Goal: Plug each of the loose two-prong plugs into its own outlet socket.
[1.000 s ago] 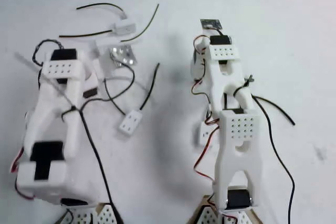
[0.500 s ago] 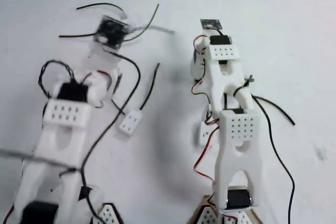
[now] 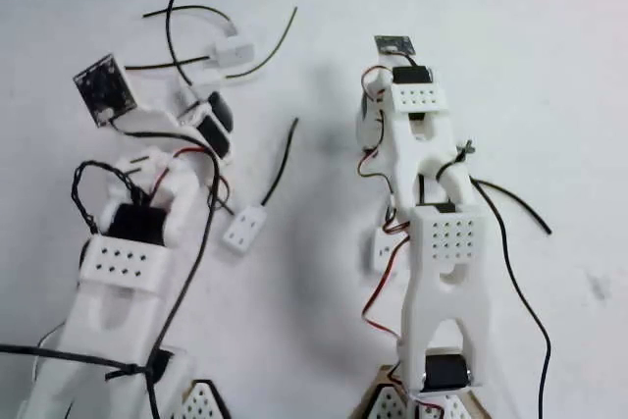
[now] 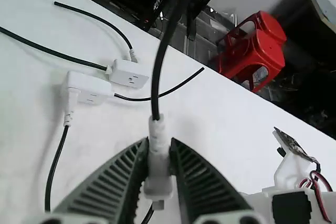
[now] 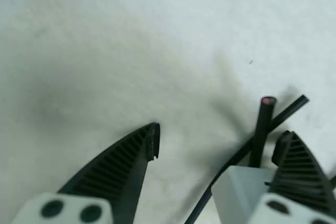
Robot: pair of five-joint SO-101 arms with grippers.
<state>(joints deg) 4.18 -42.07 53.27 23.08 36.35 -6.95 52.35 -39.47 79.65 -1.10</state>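
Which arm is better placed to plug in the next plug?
Left. The left gripper is shut on a white plug, and a socket lies ahead of it. The right gripper is open.

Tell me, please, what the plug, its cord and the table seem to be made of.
Plug in the left tool: probably moulded plastic, white, smooth, matte. Cord: black rubbery or vinyl jacket with a faint sheen; it bends freely. Table: white matte top; material cannot be told.

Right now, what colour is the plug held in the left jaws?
The plug is white, its cord black; best in the left wrist view.
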